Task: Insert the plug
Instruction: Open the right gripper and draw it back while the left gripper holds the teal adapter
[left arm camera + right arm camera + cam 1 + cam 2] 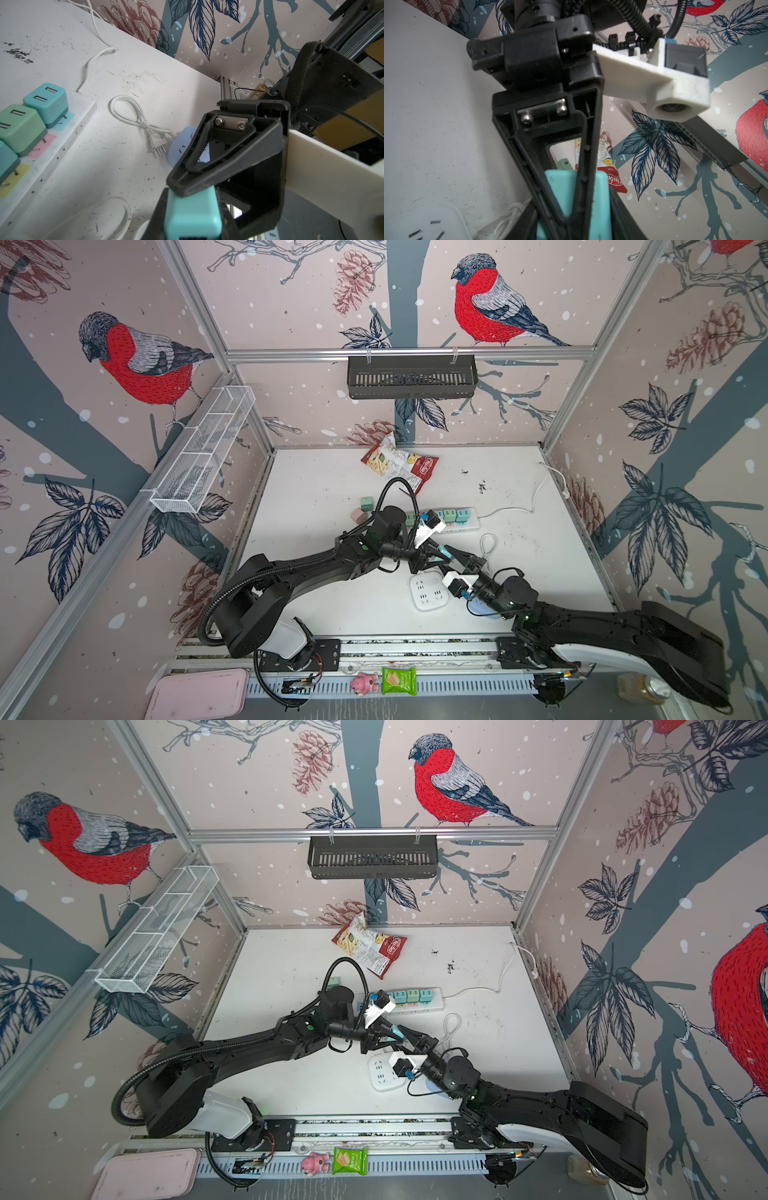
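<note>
Fingers (pixel 158 212) of the left gripper (pixel 439 551) were pinched tight on the teal plug (pixel 193 216), one on each side of its body. The right gripper (pixel 454 555) met it from the right, and its own fingers (pixel 620 216) were clamped on the same plug across its other faces, so both grippers held it at once, tips interlocked.

The plug hung clear of the table (pixel 316 593) near the middle. It was on the near side of the long power strip (pixel 471 526) and on the far side of the square socket block (pixel 430 593). Its prongs did not show in any view; only what looked like a port slot faced the left wrist camera.

This looked like a handover or regrasp in mid-air, not yet the insertion itself. The next move would call for one gripper to let go while the other kept its pinch firm, without twisting the plug as the fingers slid apart. The holder would then need to turn the prongs downward and line them up over a free socket. Several coloured plugs already filled the right part of the strip, and the left wrist hid the rest in both top views, so I cannot tell which socket stood free.
</note>
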`<state>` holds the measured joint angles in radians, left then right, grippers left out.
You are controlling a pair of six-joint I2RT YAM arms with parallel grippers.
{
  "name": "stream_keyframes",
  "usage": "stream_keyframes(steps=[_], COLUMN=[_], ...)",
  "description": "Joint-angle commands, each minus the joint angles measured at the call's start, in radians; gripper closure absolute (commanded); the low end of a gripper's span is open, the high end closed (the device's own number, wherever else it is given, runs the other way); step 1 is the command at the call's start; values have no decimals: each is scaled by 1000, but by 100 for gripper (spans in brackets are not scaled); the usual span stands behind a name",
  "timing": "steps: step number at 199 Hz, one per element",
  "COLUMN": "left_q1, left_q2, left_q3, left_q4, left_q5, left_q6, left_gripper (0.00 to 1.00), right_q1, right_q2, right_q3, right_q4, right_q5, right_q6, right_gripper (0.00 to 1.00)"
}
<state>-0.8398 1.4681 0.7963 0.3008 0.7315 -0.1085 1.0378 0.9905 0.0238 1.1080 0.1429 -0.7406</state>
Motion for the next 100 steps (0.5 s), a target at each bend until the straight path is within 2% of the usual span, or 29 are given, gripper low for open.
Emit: stream_keyframes(steps=[1,25,67,79,82,84,86,100], left_q1=[-4,-3,-4,-4,-3,-4,-3,-3], left_q2=[-3,-31,-167,-218,-232,-239,-246,-298], left_q3=[5,-14,-114,-148,-157,-163,-165,-195], left_q4=[5,16,62,76,77,79,81,83], left_q5=[31,0,-184,-285,-302,-320,-338,-460], left_q6=[84,94,150,167,170,172,174,185], left_gripper=[100,100,100,100,100,100,100,100], right_q1=[3,4,17,22,22,21,21,22], right_q2=[0,0,-41,-78,-87,-95,-99,-141], right_q3=[9,14,17,23,25,25,28,29], right_q4=[40,39,36,-5,-17,-24,-31,-76], right_q5=[-22,-35,-37,-52,-58,-63,-67,-83], right_q6=[52,68,100,118,125,128,132,168], right_gripper=[88,71,54,39,26,8,2,1])
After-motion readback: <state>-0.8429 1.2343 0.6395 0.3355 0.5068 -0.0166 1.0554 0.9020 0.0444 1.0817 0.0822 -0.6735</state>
